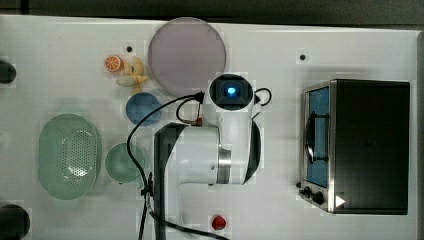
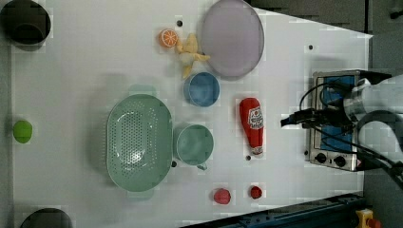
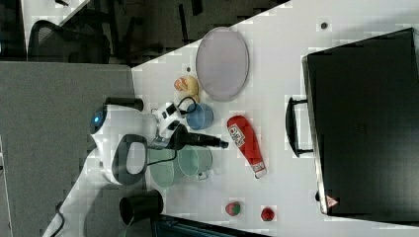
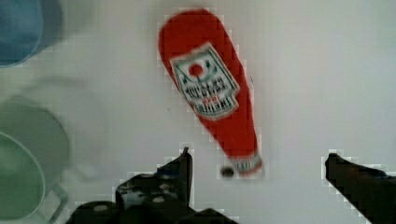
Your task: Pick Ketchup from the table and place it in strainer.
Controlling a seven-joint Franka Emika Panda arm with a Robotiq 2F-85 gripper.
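The black pincer, its fingers wide apart, hangs above the red tapered ketchup squeeze bottle lying on the white desk.

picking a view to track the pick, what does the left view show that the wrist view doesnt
Left view only: the strainer, plate, orange slice, two strawberries and oven, with the ketchup lying apart from them all. Wrist view only: the open gripper with both fingers astride the ketchup's cap end, not touching. Both: ketchup, blue cup, green cup.
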